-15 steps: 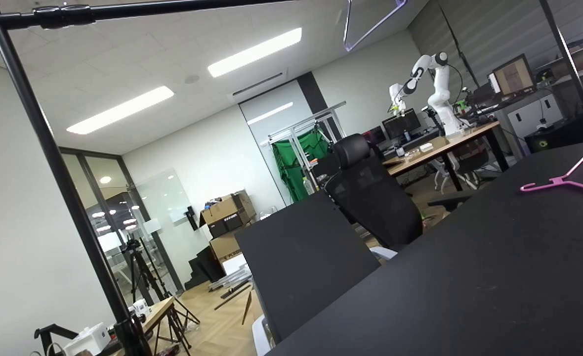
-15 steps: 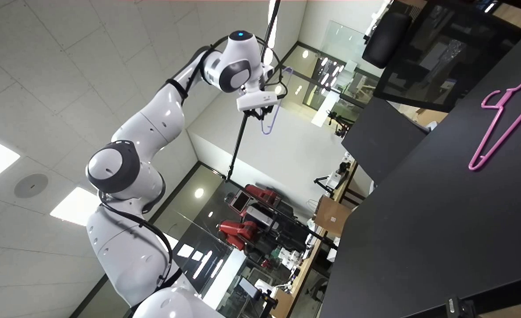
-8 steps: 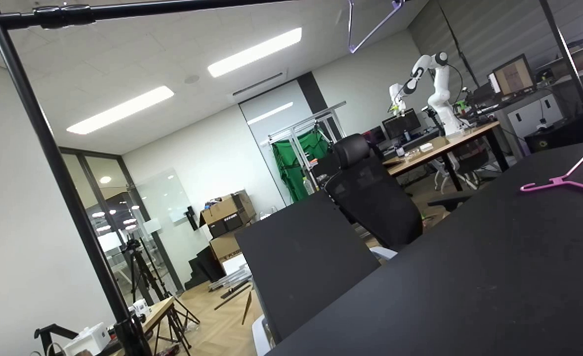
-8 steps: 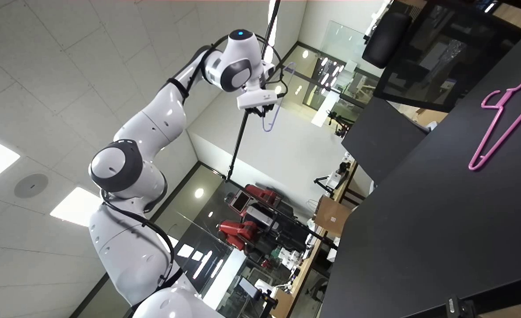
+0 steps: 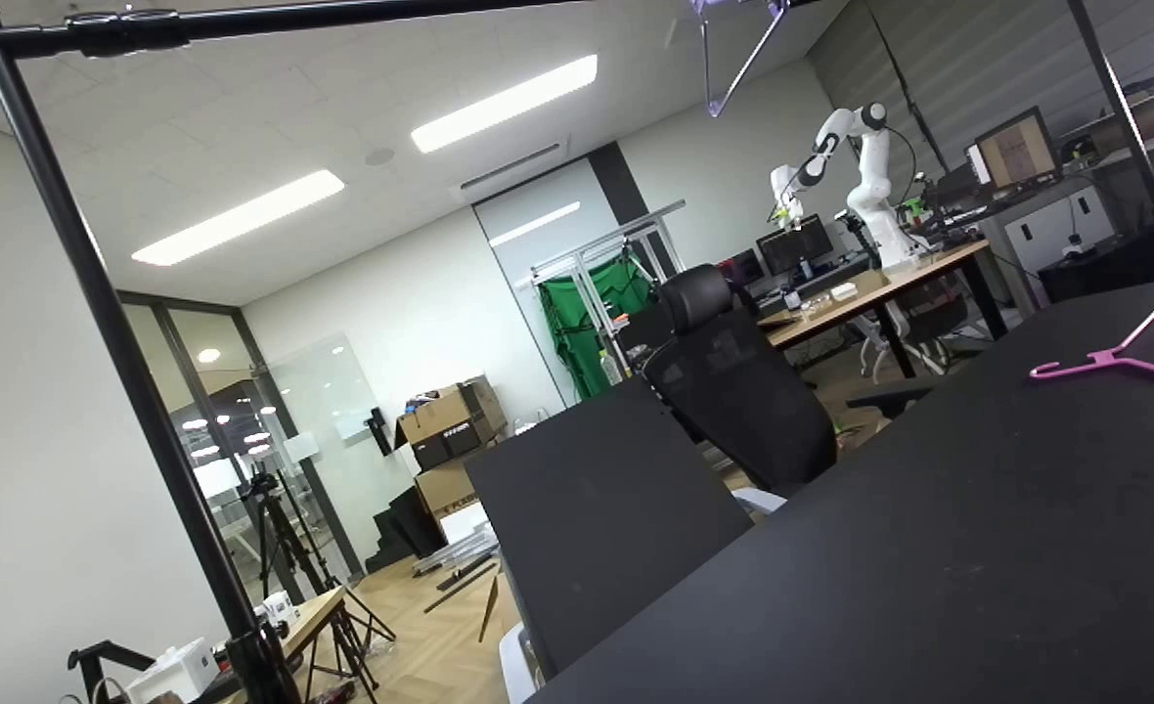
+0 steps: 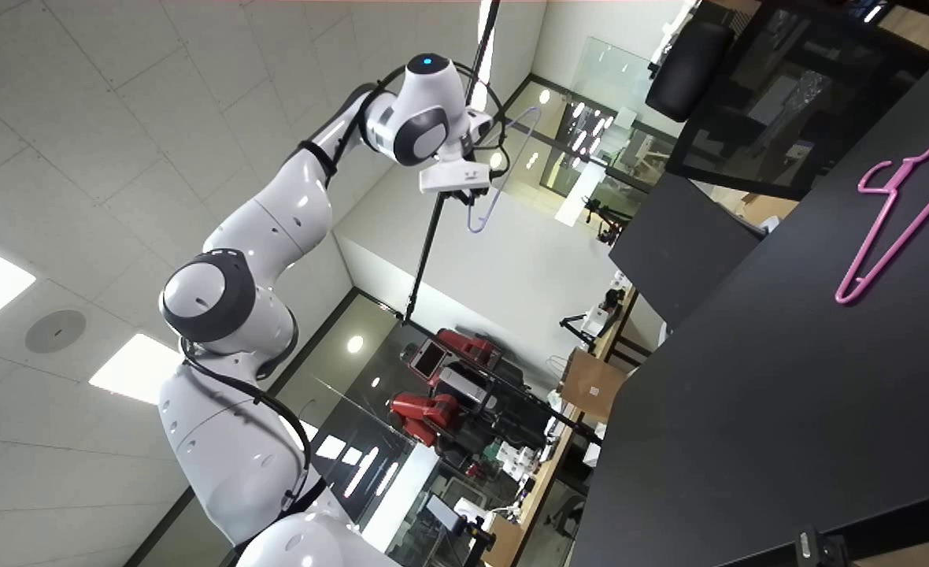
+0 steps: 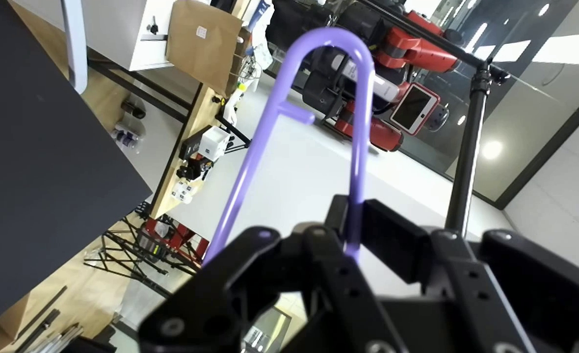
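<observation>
Black two-finger gripper [image 7: 351,223]: jaws closed on one side bar of a slim glossy purple plastic clothes hanger [image 7: 361,147], hook out of sight in the wrist view. Beyond, in that view, a black metal pole [image 7: 469,147]. White jointed robot arm [image 6: 268,228] holds the load in the air, well apart from the flat black tabletop [image 6: 748,409], where a pink plastic clothes hanger [image 6: 896,181] lies untouched. My reading: grasp and lift done; letting go of the purple one not yet done.
</observation>
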`<control>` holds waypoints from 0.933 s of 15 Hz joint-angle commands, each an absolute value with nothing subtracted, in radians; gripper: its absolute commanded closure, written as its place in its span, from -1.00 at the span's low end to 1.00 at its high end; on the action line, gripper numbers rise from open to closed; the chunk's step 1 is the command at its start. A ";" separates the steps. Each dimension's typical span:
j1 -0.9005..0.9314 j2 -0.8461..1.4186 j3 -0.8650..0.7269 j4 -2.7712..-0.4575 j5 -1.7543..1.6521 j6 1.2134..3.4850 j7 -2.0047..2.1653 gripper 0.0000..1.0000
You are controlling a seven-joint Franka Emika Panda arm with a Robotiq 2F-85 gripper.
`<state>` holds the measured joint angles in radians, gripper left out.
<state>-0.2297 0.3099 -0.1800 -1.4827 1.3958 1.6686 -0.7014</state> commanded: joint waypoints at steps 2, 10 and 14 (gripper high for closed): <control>-0.232 0.308 -0.181 -1.447 1.319 1.670 -0.545 0.92; -0.245 0.313 -0.173 -1.414 1.189 1.636 -0.445 0.92; -0.271 0.333 -0.160 -1.384 1.217 1.534 -0.496 0.92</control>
<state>-0.2357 0.3061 -0.1796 -1.4500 1.2127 1.6317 -0.5052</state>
